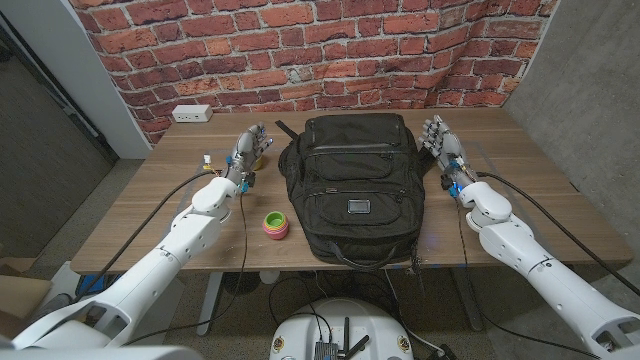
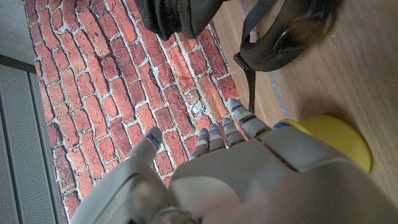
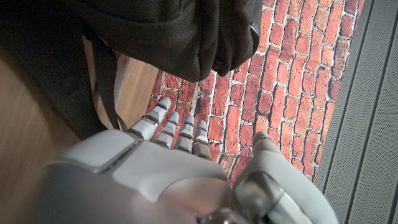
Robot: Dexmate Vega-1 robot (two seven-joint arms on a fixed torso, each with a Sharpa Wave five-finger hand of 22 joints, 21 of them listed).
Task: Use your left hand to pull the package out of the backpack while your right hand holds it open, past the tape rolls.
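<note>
**Both hands wait beside the closed backpack**

The left hand (image 1: pixel 247 152) hovers above the worktop toward its far left part, fingers spread apart and reaching to the far edge, holding nothing. In the left wrist view its fingers (image 2: pixel 214 138) are straight and slightly apart, with a yellow roll (image 2: pixel 333 138) just beside the hand; whether they touch is hard to tell. The right hand (image 1: pixel 444 145) hovers above the far right part, likewise spread and empty, just beside the backpack's side but apart from it; its fingers (image 3: pixel 174 129) point at the brick wall (image 1: pixel 300 50).

The backpack (image 1: pixel 352 185) lies between the hands in the middle of the worktop (image 1: pixel 540 200), black, its front up, reaching from the far edge almost to the near edge. A strap (image 2: pixel 251 56) trails from it on the wood. A stack of coloured tape rolls (image 1: pixel 275 224) sits near the near edge, just left of the backpack. A white power strip (image 1: pixel 191 113) lies at the far left corner.
</note>
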